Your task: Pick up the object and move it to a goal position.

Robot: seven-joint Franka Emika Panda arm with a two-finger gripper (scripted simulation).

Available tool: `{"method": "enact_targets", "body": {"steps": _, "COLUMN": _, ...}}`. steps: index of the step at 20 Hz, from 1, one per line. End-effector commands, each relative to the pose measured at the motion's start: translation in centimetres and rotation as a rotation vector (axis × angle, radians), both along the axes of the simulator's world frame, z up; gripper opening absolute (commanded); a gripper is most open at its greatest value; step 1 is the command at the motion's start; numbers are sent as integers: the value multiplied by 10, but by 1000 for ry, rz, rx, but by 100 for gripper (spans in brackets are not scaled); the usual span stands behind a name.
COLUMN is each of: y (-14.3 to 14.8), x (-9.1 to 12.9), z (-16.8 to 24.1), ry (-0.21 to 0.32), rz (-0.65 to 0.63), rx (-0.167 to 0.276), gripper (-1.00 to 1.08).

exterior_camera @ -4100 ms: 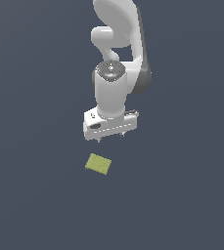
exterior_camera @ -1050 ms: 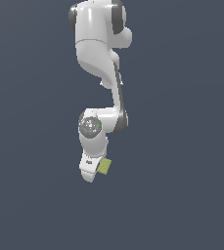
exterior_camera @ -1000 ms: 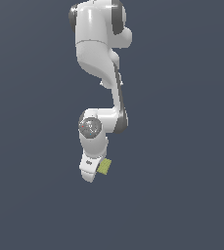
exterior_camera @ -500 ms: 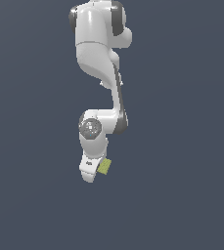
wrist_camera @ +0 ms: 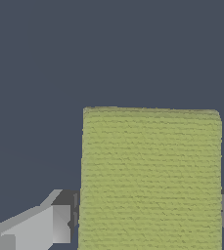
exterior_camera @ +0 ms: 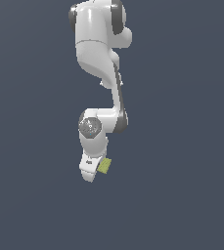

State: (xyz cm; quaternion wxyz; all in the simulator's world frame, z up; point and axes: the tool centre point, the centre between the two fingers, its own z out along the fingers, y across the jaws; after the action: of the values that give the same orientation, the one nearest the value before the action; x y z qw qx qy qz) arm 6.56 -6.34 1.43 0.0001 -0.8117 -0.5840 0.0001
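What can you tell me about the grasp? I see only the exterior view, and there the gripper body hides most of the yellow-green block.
Observer: In the wrist view the block sits between the two fingers, one at each side edge.
Operator: Is a gap visible at the sides?
Observer: No gap shows; each finger meets the block's edge there.
Operator: Does anything show on the block's surface?
Observer: Yes, its broad face shows fine ribbed lines running across. In your view, only a small corner of it peeks out beside the gripper.
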Motion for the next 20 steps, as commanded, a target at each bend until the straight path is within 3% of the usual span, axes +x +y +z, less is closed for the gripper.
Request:
{"method": "enact_targets", "body": {"steps": 1, "y": -1, "x": -2, "z": 6, "ry": -2, "rz": 0, "rx": 0, "gripper": -100}}
{"method": "enact_targets", "body": {"steps": 10, "y": -5, "x": -21, "z": 48, "ry": -2, "rz": 0, "rx": -2, "gripper": -100}}
{"method": "enact_targets", "body": {"steps": 20, "y": -14, "x": -59, "z": 130, "ry": -1, "rz": 0, "rx": -3, "gripper": -100}}
